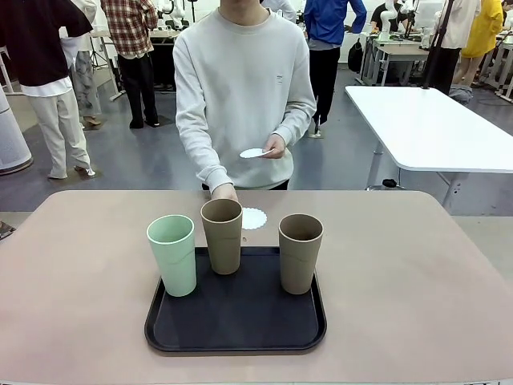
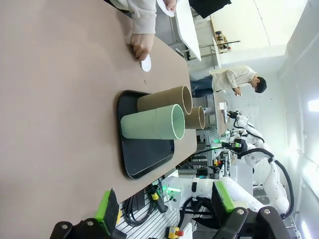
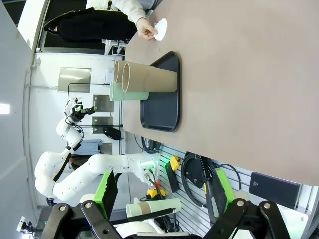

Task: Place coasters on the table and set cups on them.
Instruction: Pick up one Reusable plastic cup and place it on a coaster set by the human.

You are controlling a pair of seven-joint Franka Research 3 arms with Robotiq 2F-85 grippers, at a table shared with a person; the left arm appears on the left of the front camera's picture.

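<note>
Beige-pink tabletop (image 1: 80, 321) runs up to the near edge, with a person standing at its far side. On it sits a black tray (image 1: 240, 325) carrying all three cups upright: a mint green cup (image 1: 172, 255), a tan cup (image 1: 222, 235) and a second tan cup (image 1: 300, 252). Left jaws and right jaws both stand wide apart, holding nothing, well back from the tray. One lacy coaster (image 1: 254, 218) lies just beyond the tray's far edge under the person's fingers (image 1: 224, 192); another coaster (image 1: 255, 153) is in the other hand (image 1: 275, 146). The green and middle cups stand close, so grasping either might topple its neighbour. A cup dragged across the light paper could crumple it.
</note>
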